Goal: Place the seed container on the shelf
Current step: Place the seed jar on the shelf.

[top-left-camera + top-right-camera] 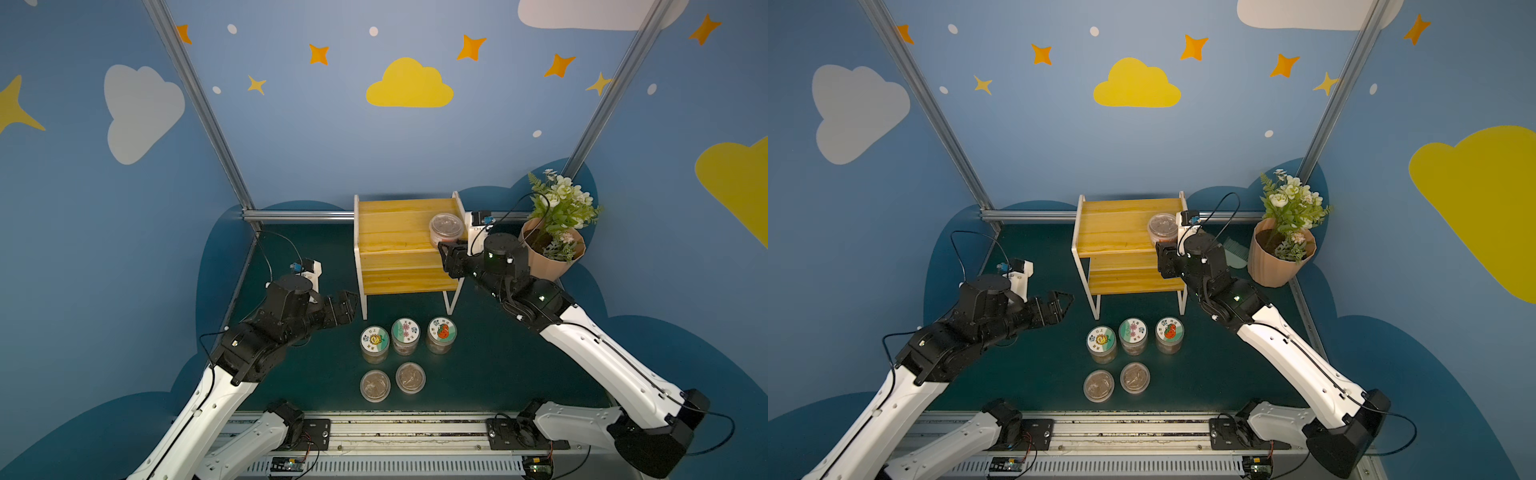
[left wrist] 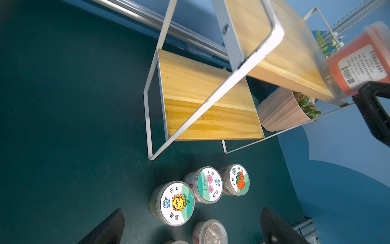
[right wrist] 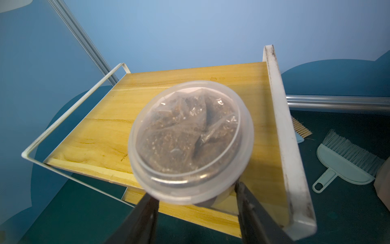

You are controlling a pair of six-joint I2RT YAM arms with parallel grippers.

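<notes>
Right pincer point(image 3: 196, 193) was clamped on the seed container point(image 3: 190, 137), at the right front corner of the shelf point(image 1: 390, 224), over its top plank (seated or not, I could not tell). Placing seemed in hand; the next move called for lowering gently, then letting go. Left pincer point(image 1: 347, 307) hung apart.

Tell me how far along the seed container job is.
Done: nothing released on the shelf yet. In hand: the right gripper is shut on a clear-lidded seed container over the top plank's right end. Remaining: set it down and let go. The left gripper hangs open, and five more seed containers stand on the green mat.
</notes>
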